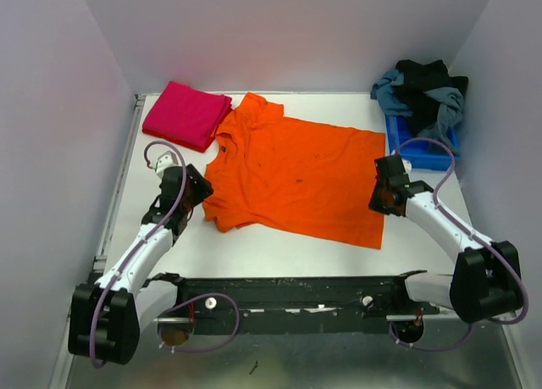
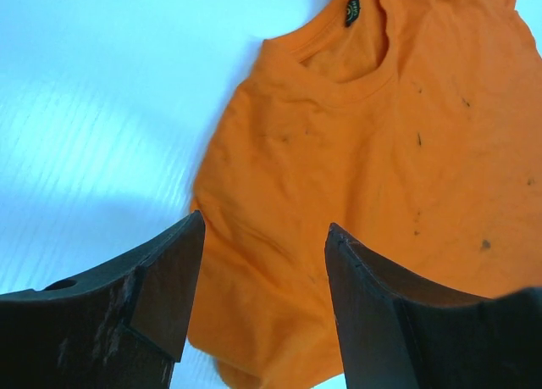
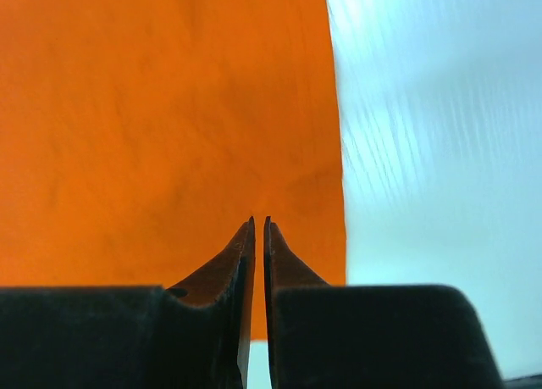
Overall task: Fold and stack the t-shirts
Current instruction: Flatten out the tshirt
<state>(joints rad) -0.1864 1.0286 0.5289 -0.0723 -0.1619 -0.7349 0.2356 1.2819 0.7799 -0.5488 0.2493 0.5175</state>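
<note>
left arm (image 1: 144,245), right arm (image 1: 436,219), flanking orange t-shirt (image 1: 296,173)

A spread shirt (image 1: 296,173) is laid across the middle of the table (image 1: 254,249). A folded shirt (image 1: 186,113) is set at the far left corner, just beside its sleeve. At the far right a bin (image 1: 423,154) is placed, with a heap of clothes (image 1: 423,92) piled in it.

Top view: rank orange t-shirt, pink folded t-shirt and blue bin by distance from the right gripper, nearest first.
1. orange t-shirt, its right edge at the right gripper.
2. blue bin, back right, behind the gripper.
3. pink folded t-shirt, back left corner.
</note>
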